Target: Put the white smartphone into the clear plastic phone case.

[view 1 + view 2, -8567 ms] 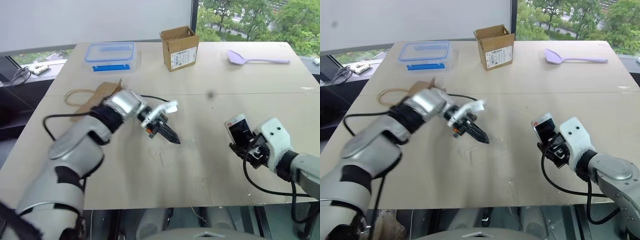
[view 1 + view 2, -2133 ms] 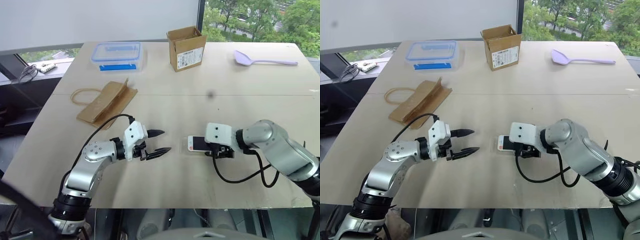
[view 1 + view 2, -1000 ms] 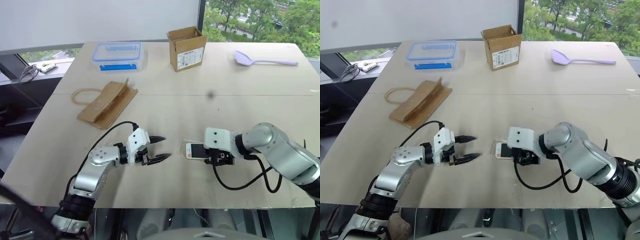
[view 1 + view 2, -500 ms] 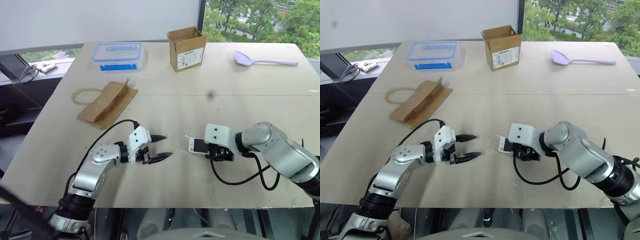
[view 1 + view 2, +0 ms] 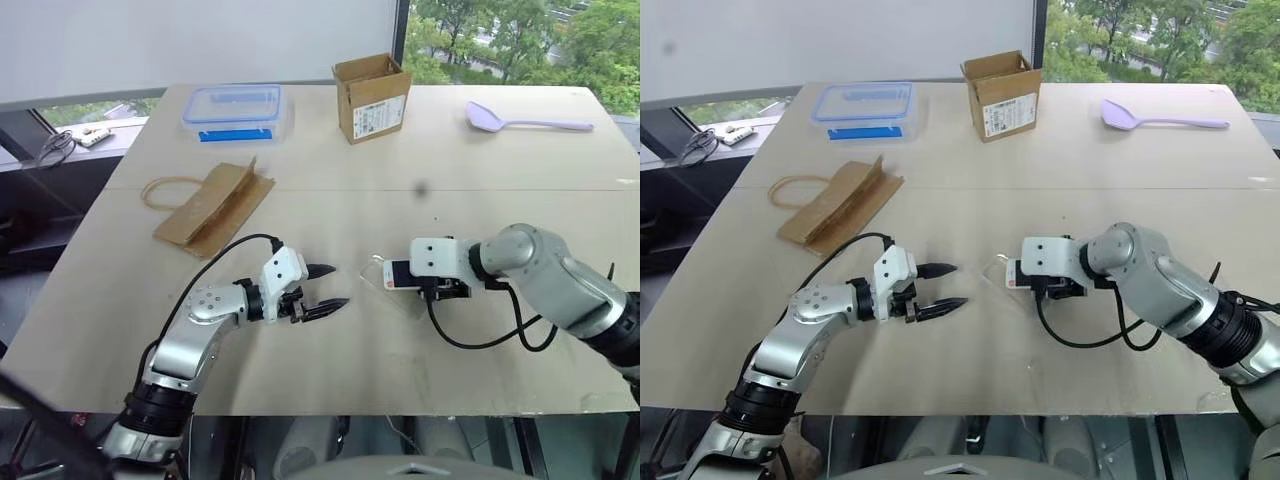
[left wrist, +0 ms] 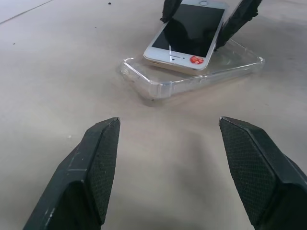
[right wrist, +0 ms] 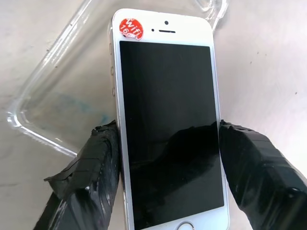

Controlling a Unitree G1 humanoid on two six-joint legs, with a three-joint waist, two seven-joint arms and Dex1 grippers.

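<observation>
Right gripper (image 7: 168, 177) clamps the white smartphone (image 7: 168, 115) by its long edges, tilted over the clear plastic phone case (image 6: 192, 79) to seat it; left gripper (image 5: 325, 288) waits nearby, fingers spread, empty

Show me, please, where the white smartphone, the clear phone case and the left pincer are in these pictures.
white smartphone (image 7: 168, 124): right wrist view, middle of its black screen.
clear phone case (image 6: 158, 87): left wrist view, near corner of its rim.
left pincer (image 5: 327, 288): left eye view, midway between its two fingertips.
</observation>
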